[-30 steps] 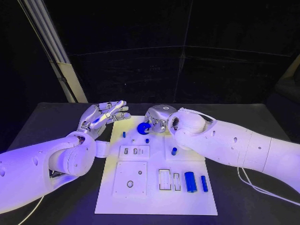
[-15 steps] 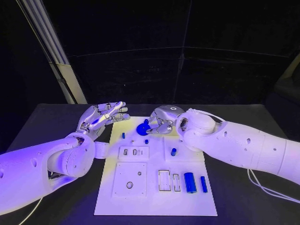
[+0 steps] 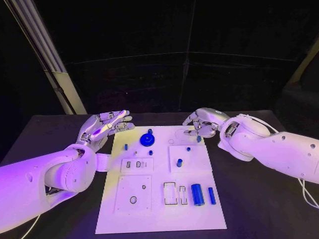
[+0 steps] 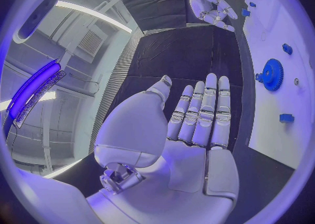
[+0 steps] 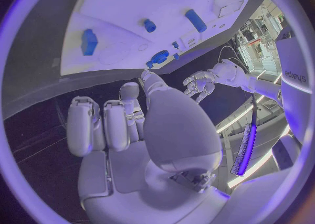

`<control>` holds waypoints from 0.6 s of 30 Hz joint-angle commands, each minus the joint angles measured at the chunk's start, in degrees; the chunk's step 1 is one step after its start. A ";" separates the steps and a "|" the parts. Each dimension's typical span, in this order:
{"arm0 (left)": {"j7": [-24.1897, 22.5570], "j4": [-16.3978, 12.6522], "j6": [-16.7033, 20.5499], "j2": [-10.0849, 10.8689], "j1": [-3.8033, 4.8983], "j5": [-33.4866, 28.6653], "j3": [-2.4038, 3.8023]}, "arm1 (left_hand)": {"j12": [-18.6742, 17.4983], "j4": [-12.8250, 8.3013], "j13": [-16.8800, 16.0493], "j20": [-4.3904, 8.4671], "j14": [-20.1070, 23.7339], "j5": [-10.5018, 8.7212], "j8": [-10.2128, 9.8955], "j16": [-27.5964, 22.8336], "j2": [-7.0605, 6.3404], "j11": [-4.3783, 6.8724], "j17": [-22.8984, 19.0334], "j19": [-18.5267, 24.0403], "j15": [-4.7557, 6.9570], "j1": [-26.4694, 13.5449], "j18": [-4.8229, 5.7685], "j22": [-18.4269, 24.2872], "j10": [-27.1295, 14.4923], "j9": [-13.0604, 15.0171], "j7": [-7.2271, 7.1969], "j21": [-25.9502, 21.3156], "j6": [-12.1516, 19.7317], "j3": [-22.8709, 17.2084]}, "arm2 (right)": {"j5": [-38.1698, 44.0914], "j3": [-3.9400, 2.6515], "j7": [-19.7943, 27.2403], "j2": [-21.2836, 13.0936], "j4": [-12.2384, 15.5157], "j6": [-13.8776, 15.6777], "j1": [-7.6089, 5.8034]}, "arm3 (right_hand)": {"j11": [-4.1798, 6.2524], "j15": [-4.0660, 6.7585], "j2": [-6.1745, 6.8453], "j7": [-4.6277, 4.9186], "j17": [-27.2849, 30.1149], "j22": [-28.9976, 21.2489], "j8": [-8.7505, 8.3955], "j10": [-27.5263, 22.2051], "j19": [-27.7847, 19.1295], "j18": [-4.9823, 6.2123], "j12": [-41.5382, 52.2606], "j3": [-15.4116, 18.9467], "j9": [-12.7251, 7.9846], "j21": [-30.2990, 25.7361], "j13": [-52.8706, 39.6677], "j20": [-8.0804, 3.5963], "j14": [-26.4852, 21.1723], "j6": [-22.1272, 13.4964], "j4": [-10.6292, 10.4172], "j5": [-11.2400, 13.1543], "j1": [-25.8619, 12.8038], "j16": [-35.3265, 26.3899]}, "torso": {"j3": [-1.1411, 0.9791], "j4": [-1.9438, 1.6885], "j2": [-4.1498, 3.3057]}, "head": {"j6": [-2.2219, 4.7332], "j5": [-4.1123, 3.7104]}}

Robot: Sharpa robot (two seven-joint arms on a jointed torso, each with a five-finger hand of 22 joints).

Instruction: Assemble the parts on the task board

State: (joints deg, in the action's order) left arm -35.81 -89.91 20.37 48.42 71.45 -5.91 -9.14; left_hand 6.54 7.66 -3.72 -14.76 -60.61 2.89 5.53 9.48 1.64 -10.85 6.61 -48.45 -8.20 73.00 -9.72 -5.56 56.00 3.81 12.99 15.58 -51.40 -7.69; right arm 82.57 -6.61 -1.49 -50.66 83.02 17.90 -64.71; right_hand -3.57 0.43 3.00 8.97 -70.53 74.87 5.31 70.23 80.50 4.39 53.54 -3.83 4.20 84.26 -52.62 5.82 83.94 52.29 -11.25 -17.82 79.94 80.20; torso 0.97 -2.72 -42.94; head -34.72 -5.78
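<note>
Right robot hand (image 3: 200, 122): hovers over the far right corner of the task board, fingers curled in on themselves, nothing seen in them; its own wrist view shows the fingers (image 5: 98, 124) folded down in front of the palm.
Left robot hand (image 3: 103, 126): open and flat, fingers apart, holding nothing, above the desk just beside the board's far left corner; the left wrist view shows the palm bare and the fingers (image 4: 203, 114) straight.
Task board (image 3: 152, 209): white plate in the middle of the desk (image 3: 260, 199), long side running away from the robot.
Gear (image 3: 146, 139): blue toothed wheel standing on the board near its far edge, free of both hands; seen as a round disc in the left wrist view (image 4: 270, 73).
Small pegs: one blue peg (image 3: 125, 147) near the board's left edge, one (image 3: 151, 152) just nearer than the gear, one (image 3: 188, 148) toward the far right, two (image 3: 180, 162) on the raised square plate right of centre.
Near right corner: a thick blue cylinder (image 3: 198, 194) and a thinner blue bar (image 3: 211, 195) lie side by side, apart.
Recesses: two narrow outlined slots (image 3: 175, 193) left of the cylinder look unfilled; the near left plate has a dark oval hole (image 3: 133, 200).
Hard to make out: whether the pegs sit in holes or merely rest on the surface cannot be told.
</note>
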 commanded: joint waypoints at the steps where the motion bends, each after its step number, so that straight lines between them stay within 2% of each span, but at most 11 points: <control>1: -0.37 -0.11 -1.21 -0.06 0.09 0.03 0.05 | -0.20 -0.36 0.06 0.07 -0.47 0.23 -0.34 -0.21 0.48 -0.20 -0.09 -0.50 -0.05 0.32 -0.85 0.06 0.16 -0.06 1.23 -0.33 -0.03 0.12 | -6.48 0.02 6.06 -1.16 -0.93 1.35 0.04 | -0.03 0.30 0.39 -0.07 0.05 0.05 0.15 -0.26 0.12 -1.15 -0.72 0.26 -0.13 0.14 0.55 -0.18 2.34 0.38 0.50 0.94 0.86 0.16 | -0.43 0.62 0.08 | 0.04 -0.39; 3: -0.36 -0.10 -1.34 -0.10 0.09 0.03 0.05 | -0.20 -0.36 0.06 0.07 -0.48 0.23 -0.34 -0.21 0.49 -0.20 -0.09 -0.50 -0.05 0.32 -0.85 0.07 0.17 -0.06 1.23 -0.33 -0.03 0.12 | -6.69 0.02 6.64 -1.90 -1.75 0.37 0.26 | -0.06 0.28 0.83 -0.07 0.06 0.03 0.04 -0.45 0.11 -1.15 -1.16 0.66 -0.19 0.12 0.94 -0.18 2.33 0.28 0.50 1.55 0.82 0.13 | -0.51 0.67 0.09 | 0.16 -0.50; 4: -0.37 -0.08 -1.40 -0.13 0.09 0.03 0.05 | -0.20 -0.36 0.06 0.07 -0.48 0.23 -0.34 -0.21 0.49 -0.20 -0.09 -0.50 -0.05 0.32 -0.85 0.07 0.17 -0.06 1.23 -0.33 -0.03 0.12 | -6.70 0.03 6.67 -2.20 -2.09 -0.48 0.44 | -0.10 0.26 1.06 -0.04 0.15 -0.05 -0.08 -0.63 0.05 -1.13 -1.54 0.94 -0.24 0.08 1.27 -0.17 2.31 0.10 0.41 1.90 0.68 0.06 | -0.42 0.57 0.09 | 0.20 -0.67; 5: -0.37 -0.07 -1.43 -0.15 0.09 0.03 0.05 | -0.20 -0.36 0.06 0.07 -0.48 0.23 -0.34 -0.21 0.49 -0.20 -0.09 -0.50 -0.05 0.32 -0.85 0.07 0.17 -0.06 1.23 -0.33 -0.03 0.12 | -6.70 0.03 6.69 -2.35 -2.31 -0.91 0.54 | -0.17 0.21 1.27 0.03 0.39 -0.24 -0.29 -0.94 -0.08 -1.10 -2.11 1.28 -0.31 0.00 1.81 -0.14 2.24 -0.23 0.18 2.20 0.35 -0.09 | -0.39 0.51 0.11 | 0.54 -0.81; 7: -0.39 0.01 -1.49 -0.21 0.08 0.03 0.05 | -0.20 -0.36 0.06 0.07 -0.48 0.23 -0.34 -0.21 0.49 -0.20 -0.09 -0.50 -0.05 0.32 -0.85 0.07 0.17 -0.06 1.23 -0.33 -0.03 0.12 | -6.64 0.03 6.84 -2.64 -3.02 -1.92 0.86 | -0.31 0.10 1.60 0.18 0.90 -0.65 -0.68 -1.54 -0.35 -1.01 -3.26 2.04 -0.40 -0.18 2.88 -0.07 2.11 -0.88 -0.38 2.39 -0.37 -0.41 | -0.37 0.38 0.13 | 0.47 -0.96; 8: -0.40 0.05 -1.52 -0.22 0.07 0.03 0.05 | -0.20 -0.36 0.06 0.07 -0.48 0.23 -0.34 -0.21 0.49 -0.20 -0.09 -0.50 -0.05 0.32 -0.85 0.07 0.17 -0.06 1.23 -0.33 -0.03 0.12 | -6.60 0.03 6.90 -2.74 -3.35 -2.26 1.04 | -0.33 0.08 1.67 0.21 0.95 -0.72 -0.74 -1.63 -0.39 -1.00 -3.45 2.21 -0.40 -0.21 3.05 -0.05 2.09 -0.97 -0.47 2.37 -0.45 -0.46 | -0.46 0.38 0.13 | 0.48 -1.00; 12: -0.40 0.29 -1.71 -0.26 0.06 0.01 0.05 | -0.21 -0.37 0.04 0.06 -0.47 0.23 -0.32 -0.28 0.53 -0.18 -0.10 -0.51 -0.06 0.26 -0.84 0.11 0.24 -0.03 1.21 -0.36 -0.15 0.12 | -6.47 0.03 7.07 -2.86 -4.40 -2.97 1.64 | -0.38 0.04 1.86 0.24 1.01 -0.76 -0.83 -1.67 -0.42 -0.99 -3.64 2.72 -0.38 -0.24 3.21 0.00 2.07 -1.09 -0.70 2.47 -0.62 -0.54 | -0.38 0.28 0.11 | 0.34 -1.29; 13: -0.39 0.38 -1.80 -0.29 0.05 -0.03 0.04 | -0.24 -0.28 0.03 0.06 -0.47 0.22 -0.33 -0.35 0.54 -0.18 -0.11 -0.51 -0.07 0.05 -0.84 0.15 0.28 -0.03 1.21 -0.40 -0.20 0.20 | -6.44 0.03 7.09 -2.81 -4.74 -3.08 1.87 | -0.39 0.02 1.92 0.25 0.98 -0.72 -0.84 -1.65 -0.39 -1.00 -3.66 2.95 -0.36 -0.23 3.23 0.02 2.07 -1.10 -0.83 2.53 -0.75 -0.55 | -0.28 0.23 0.15 | 0.28 -1.48; 16: -0.38 0.51 -1.91 -0.34 0.05 -0.08 0.04 | -0.24 -0.27 0.03 0.06 -0.47 0.22 -0.33 -0.35 0.54 -0.18 -0.11 -0.51 -0.07 0.04 -0.84 0.16 0.28 -0.03 1.21 -0.40 -0.20 0.21 | -6.42 0.03 7.18 -2.72 -5.18 -3.25 2.22 | -0.42 -0.01 2.02 0.26 0.96 -0.73 -0.84 -1.54 -0.40 -1.00 -3.62 3.51 -0.32 -0.25 3.20 0.06 2.08 -1.07 -1.17 2.50 -1.08 -0.57 | -0.16 0.18 0.20 | 0.02 -1.58; 18: -0.37 0.61 -1.96 -0.38 0.04 -0.11 0.04 | -0.24 -0.27 0.03 0.06 -0.47 0.22 -0.33 -0.35 0.54 -0.18 -0.11 -0.51 -0.07 0.04 -0.84 0.16 0.28 -0.03 1.21 -0.40 -0.20 0.21 | -6.40 0.03 7.27 -2.69 -5.37 -3.37 2.55 | -0.43 -0.02 2.08 0.26 0.94 -0.72 -0.82 -1.47 -0.40 -1.00 -3.60 4.02 -0.29 -0.26 3.19 0.08 2.09 -1.01 -1.50 2.39 -1.39 -0.59 | -0.15 0.15 0.20 | -0.04 -1.55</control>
State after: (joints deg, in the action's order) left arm -35.81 -89.30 19.54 48.13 71.43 -5.95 -9.14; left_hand 6.54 7.66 -3.72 -14.77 -60.61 2.89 5.54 9.49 1.86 -10.86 6.54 -48.45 -8.20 73.22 -9.71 -5.45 56.00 3.80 12.99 15.36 -51.40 -7.69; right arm 76.75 -6.56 4.45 -53.42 77.69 15.83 -62.20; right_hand -3.99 0.42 5.19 9.16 -69.60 74.19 4.81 68.97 80.49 3.52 50.08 -0.15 3.85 84.26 -49.47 5.82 83.94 51.65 -12.74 -15.63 79.08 79.88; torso 0.69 -2.46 -42.78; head -34.63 -7.31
